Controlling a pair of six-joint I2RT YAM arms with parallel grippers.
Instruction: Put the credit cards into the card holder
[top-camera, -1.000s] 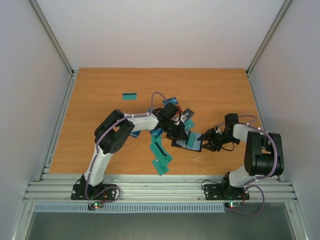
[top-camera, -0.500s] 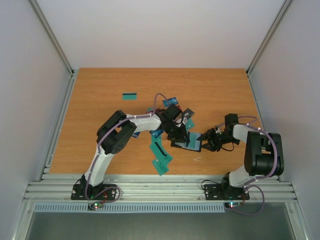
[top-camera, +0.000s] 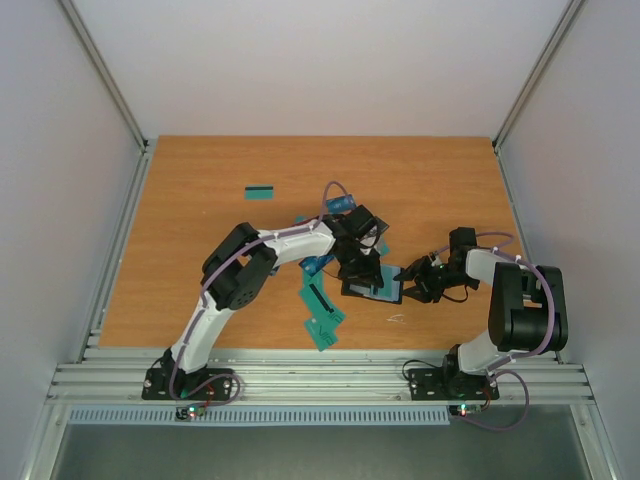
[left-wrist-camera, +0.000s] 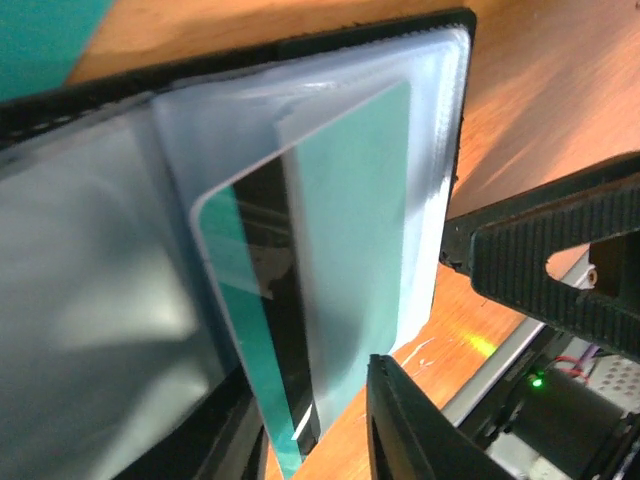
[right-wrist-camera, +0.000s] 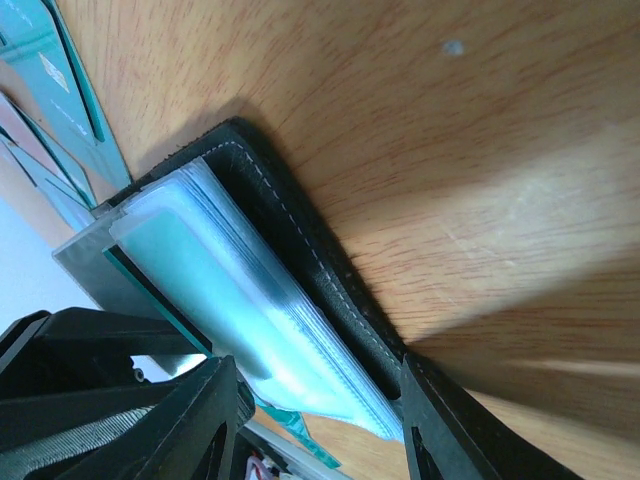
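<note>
Left claw (top-camera: 363, 275) has parted, seemingly freeing teal card (left-wrist-camera: 340, 230) (right claw (top-camera: 405, 287) grips card holder (right-wrist-camera: 300, 240)).

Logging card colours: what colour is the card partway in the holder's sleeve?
The credit card is teal with a black stripe; best in left wrist view.

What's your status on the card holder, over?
Left end effector open around teal card, partway into a sleeve. Right end effector clamped on card holder. Loose cards beside it, not blocking sleeve.
</note>
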